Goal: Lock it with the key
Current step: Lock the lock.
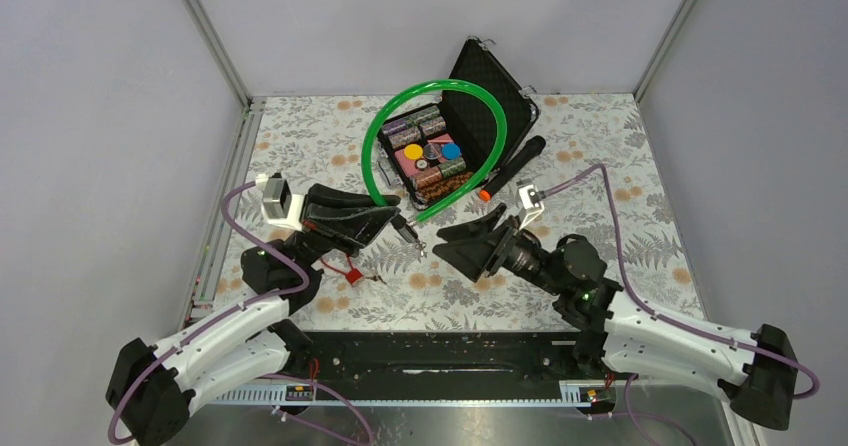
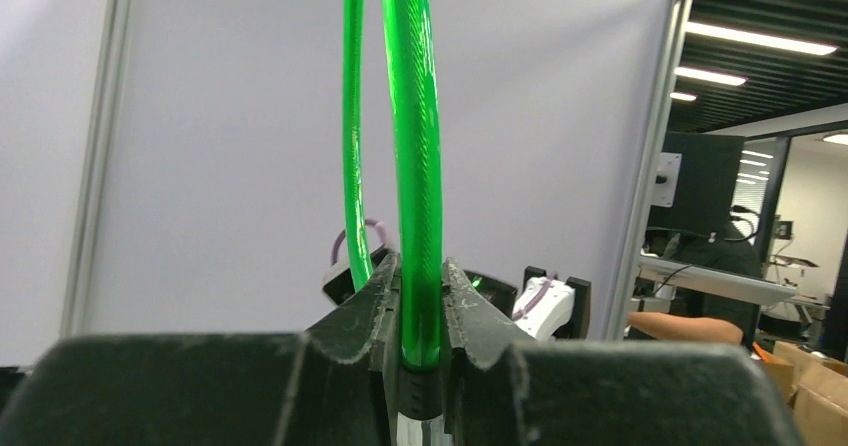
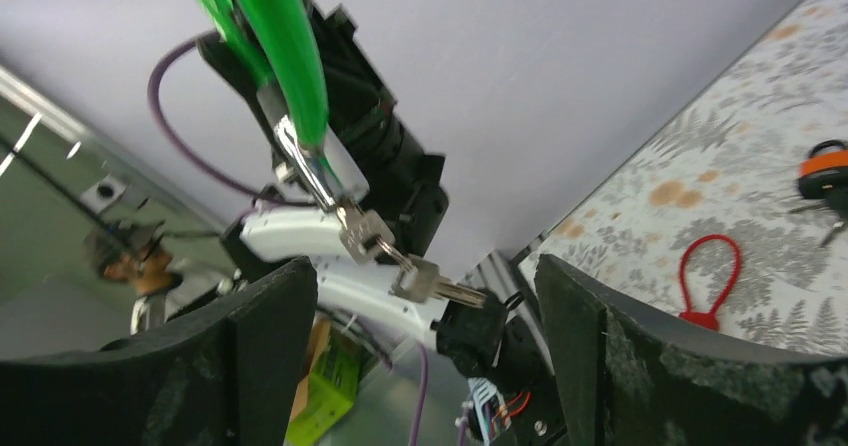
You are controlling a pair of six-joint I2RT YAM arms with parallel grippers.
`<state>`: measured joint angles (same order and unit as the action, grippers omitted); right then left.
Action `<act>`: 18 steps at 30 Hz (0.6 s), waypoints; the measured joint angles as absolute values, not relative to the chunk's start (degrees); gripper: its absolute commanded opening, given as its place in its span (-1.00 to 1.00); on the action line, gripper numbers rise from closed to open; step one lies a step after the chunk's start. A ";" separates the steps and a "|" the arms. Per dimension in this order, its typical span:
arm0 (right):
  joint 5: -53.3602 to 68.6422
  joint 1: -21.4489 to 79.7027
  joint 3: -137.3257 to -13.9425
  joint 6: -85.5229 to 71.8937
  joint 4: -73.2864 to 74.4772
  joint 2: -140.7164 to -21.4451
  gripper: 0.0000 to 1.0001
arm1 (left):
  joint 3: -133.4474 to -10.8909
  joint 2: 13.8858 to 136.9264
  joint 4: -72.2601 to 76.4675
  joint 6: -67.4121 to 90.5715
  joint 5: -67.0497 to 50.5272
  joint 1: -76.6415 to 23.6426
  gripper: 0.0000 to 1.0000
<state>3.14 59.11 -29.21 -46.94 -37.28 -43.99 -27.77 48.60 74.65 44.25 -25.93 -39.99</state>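
My left gripper [image 2: 420, 281] is clamped on the green cable loop [image 2: 412, 136], mid-bench and somewhat toward the near edge. The key [image 3: 365, 234] hangs from the cable's metal lock end [image 3: 320, 171] (a second silvery key [image 3: 432, 284] dangles below it). My right gripper [image 3: 425, 301] faces them, fingers spread wide and holding nothing.

Top cam sits high behind the arms [image 1: 235, 331], looking down on the whole table [image 1: 620, 156], with the bases along the bottom edge. Left wrist cam is super close, peering past its own fingers [image 2: 360, 306] at the wall [image 2: 220, 146]. Right wrist cam is raised and tilted, facing sideways. All three catch the green cable loop [image 1: 367, 151]: centre frame up top, mid-frame on the left wrist, upper left on the right wrist.
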 measured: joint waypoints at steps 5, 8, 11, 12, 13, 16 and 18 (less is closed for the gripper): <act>10.44 59.11 -28.10 -46.96 -46.81 -49.65 0.70 | -29.30 48.58 75.68 47.51 -26.57 -39.99 -1.00; 13.78 59.11 -28.38 -47.07 -50.70 -52.23 0.65 | -29.93 48.60 75.99 49.01 -27.20 -39.99 -1.00; 16.97 59.11 -30.17 -47.64 -53.84 -54.59 0.59 | -31.07 48.58 76.07 50.26 -27.83 -40.01 -1.00; 18.22 59.11 -31.20 -47.92 -55.24 -55.57 0.57 | -31.44 48.58 76.14 50.70 -27.94 -40.05 -1.00; 19.29 59.11 -32.01 -48.14 -56.31 -56.34 0.55 | -31.83 48.58 76.23 51.20 -28.10 -40.07 -1.00; 22.63 59.16 -34.35 -49.69 -61.10 -58.87 0.47 | -32.91 48.58 76.44 53.01 -28.32 -40.12 -1.00; 24.21 59.16 -35.42 -50.94 -63.90 -60.38 0.38 | -33.54 48.58 76.47 54.13 -28.29 -40.27 -1.00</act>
